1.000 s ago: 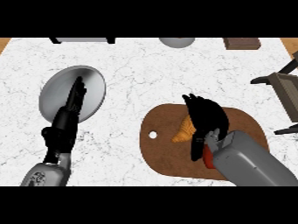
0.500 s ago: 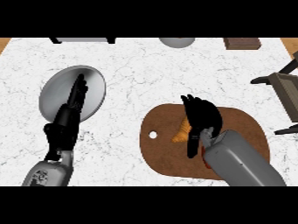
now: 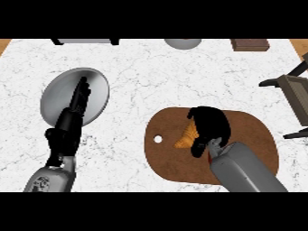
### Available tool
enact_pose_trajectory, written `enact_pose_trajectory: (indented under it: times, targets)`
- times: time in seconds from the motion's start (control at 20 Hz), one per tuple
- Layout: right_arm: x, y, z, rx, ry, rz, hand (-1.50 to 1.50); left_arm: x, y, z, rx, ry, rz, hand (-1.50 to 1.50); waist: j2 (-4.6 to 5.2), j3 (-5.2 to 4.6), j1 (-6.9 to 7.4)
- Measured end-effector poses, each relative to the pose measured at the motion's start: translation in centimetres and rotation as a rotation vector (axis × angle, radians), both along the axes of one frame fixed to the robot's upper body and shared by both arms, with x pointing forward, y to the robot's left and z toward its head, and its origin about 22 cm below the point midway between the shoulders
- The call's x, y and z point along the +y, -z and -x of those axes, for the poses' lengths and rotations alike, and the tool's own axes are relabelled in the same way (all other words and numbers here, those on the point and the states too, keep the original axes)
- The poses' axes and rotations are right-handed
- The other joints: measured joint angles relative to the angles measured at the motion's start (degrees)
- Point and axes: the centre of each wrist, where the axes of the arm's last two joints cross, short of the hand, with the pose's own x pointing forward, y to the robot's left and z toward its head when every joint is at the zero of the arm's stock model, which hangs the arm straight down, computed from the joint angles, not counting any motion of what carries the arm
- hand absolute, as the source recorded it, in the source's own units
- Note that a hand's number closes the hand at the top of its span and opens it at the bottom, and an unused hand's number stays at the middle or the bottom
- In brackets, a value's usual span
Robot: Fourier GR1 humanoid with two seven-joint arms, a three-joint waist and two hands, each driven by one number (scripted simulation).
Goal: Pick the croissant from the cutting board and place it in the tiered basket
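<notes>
The right hand (image 3: 211, 124) curls its fingers (image 3: 199, 148) over the croissant (image 3: 187, 136) on the board (image 3: 249, 135). The basket (image 3: 301, 97) waits far right. The left hand (image 3: 76, 101) is flat and open.

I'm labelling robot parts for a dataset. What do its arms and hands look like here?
Both forearms are smooth grey shells, ending in black hands. The left hand looks long and narrow, the right hand rounder and bulkier. A small red patch shows at the right wrist. No cables visible.
</notes>
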Motion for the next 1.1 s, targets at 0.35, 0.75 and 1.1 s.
enact_pose_trajectory:
  times: [0.35, 0.75, 1.1]
  targets:
    - [0.8, 1.2, -0.5, -0.128, -0.073, 0.098, 1.5, -0.3, -0.4, 0.0, -0.001, 0.004, 0.007, 0.0, -0.27, -0.15, 0.14]
    - [-7.9, -4.6, 2.9, -0.079, -0.175, 0.256, 1.5, 1.0, 0.0, 0.5, 0.015, -0.05, 0.002, 0.0, -0.9, -0.1, -2.71]
    - [-14.0, -14.3, 6.7, -0.191, -0.123, 0.304, 1.5, 1.4, -0.1, 0.7, 0.01, -0.046, -0.001, 0.0, -0.66, -0.05, -2.66]
